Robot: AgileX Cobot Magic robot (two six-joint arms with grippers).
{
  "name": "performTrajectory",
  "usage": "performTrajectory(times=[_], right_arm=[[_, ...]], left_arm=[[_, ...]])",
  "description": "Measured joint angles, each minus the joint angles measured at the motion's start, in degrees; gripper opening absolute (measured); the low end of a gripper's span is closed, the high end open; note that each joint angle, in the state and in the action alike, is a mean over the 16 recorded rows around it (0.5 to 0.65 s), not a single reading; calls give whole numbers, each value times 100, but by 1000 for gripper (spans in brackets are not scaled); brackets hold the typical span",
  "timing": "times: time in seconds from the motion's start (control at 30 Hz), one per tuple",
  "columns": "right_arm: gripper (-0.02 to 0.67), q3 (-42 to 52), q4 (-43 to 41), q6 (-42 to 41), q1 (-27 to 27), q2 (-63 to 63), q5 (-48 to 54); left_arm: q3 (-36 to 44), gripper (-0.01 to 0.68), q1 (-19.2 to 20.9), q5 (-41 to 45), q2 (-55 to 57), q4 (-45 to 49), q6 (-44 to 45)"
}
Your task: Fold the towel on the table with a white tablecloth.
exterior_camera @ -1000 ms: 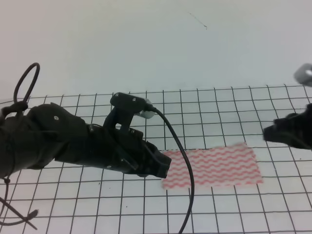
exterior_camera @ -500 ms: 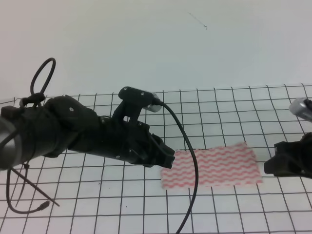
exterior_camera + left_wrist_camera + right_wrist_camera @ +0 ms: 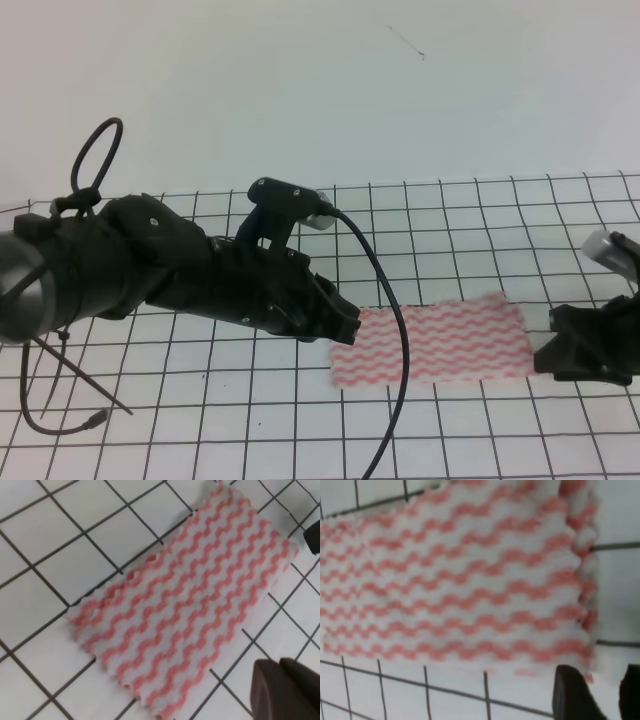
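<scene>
Flanking towel (image 3: 432, 341) edges, both tools

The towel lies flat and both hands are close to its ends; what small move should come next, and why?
Probably lower the right hand onto the near right corner of the towel and close on it. The towel lies flat and folded over once on the tablecloth, neither hand holds it, and the right wrist view shows that hand's fingers apart just past that corner.

Plain pale wall (image 3: 320, 90) fills the upper half of the exterior high view; a thin dark scratch-like mark (image 3: 405, 42) lies right of centre near the top.
</scene>
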Motion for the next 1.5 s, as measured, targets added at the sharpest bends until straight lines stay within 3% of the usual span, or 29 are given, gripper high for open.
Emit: performTrajectory(times=[0.7,1.5], right_arm=[[225,-14,526,-204,543,224,-528],[220,-6,293,-159,390,-237,-207]], left_arm=[[0,-1,0,181,1,12,0],[0,-1,0,384,1,42,-12]])
